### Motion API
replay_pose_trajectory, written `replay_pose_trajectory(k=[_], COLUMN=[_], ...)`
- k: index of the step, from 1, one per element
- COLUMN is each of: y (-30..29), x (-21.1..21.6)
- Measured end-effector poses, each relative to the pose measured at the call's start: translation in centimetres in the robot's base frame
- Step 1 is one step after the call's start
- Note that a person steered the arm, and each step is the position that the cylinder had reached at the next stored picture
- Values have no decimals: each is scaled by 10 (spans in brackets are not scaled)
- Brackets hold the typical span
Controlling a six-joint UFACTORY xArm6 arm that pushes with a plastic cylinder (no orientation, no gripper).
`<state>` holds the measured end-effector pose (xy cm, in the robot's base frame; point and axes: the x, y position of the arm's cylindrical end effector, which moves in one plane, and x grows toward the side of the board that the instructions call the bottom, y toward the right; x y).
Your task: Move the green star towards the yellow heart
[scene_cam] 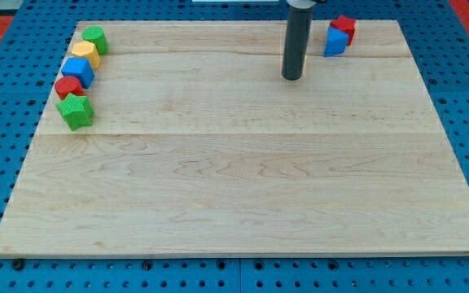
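Camera view: my tip (292,78) is seen near the surface (243,187) top, clawless, well apart from the green star (76,111) at the left

The green star (76,111) lies flat at the board's left edge, the lowest of a row of blocks. The yellow heart (85,54) is almost wholly hidden behind my tip.

You see a straight, dark grey rod, round like a pipe, with a lighter collar at the top edge; my tip (292,78) looks flat-ended, perhaps slightly glossy.
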<state>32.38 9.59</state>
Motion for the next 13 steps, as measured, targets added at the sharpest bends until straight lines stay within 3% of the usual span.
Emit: replay_pose_trajectory(k=[1,2,3,4,6,7,8,9,10,11,13], y=[0,-36,-33,4,-125,-260,-375,-387,-343,-339,-253], x=[-29,-23,-58,-45,160,208,169,127,95,65,41])
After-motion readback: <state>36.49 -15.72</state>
